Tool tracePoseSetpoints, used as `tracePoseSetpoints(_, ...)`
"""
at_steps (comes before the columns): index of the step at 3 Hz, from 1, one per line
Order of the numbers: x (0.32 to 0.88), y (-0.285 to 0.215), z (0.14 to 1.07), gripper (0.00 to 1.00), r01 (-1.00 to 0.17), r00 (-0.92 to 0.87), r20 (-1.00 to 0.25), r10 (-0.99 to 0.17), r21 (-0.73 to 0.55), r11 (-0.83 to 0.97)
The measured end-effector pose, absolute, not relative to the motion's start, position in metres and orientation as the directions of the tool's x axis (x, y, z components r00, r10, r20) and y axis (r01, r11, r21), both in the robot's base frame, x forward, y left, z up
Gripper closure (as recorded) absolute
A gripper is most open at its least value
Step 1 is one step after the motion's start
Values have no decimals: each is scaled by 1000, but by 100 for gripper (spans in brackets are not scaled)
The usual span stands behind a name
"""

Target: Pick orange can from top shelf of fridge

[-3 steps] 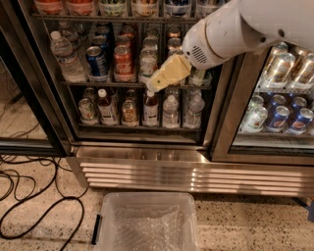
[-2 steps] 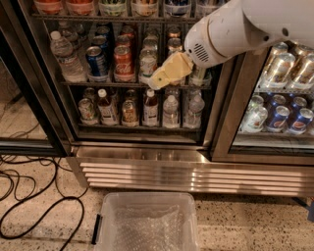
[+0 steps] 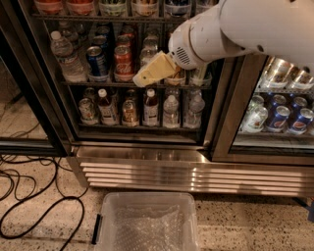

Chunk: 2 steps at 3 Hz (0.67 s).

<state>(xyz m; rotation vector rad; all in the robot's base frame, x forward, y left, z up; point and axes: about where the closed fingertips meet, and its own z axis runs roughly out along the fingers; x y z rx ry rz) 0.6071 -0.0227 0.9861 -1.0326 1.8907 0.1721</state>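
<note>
The gripper (image 3: pixel 154 71) hangs before the middle rack, just at 3 o'clock of the red can (image 3: pixel 122 61); whether it is spread or closed I cannot tell. The orange can (image 3: pixel 81 6) stands on the top shelf (image 3: pixel 98 17) of the fridge (image 3: pixel 147 169), at 11 o'clock from the gripper, only its base showing.

Likely risks:
- closing on the red can, which is nearest
- clipping the top shelf's rail while rising
- taking the wrong one of 2 alike orange bases

Counts: 1 red can, several blue cans (image 3: pixel 97 61), 6 drinks in the lowest front row, 1 bin (image 3: pixel 147 220) at 6 o'clock.
</note>
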Motion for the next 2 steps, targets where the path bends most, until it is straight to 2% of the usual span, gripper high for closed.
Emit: tracePoseSetpoints(2,661,32,1026,0,-661,-94,-872,-481,-307,685)
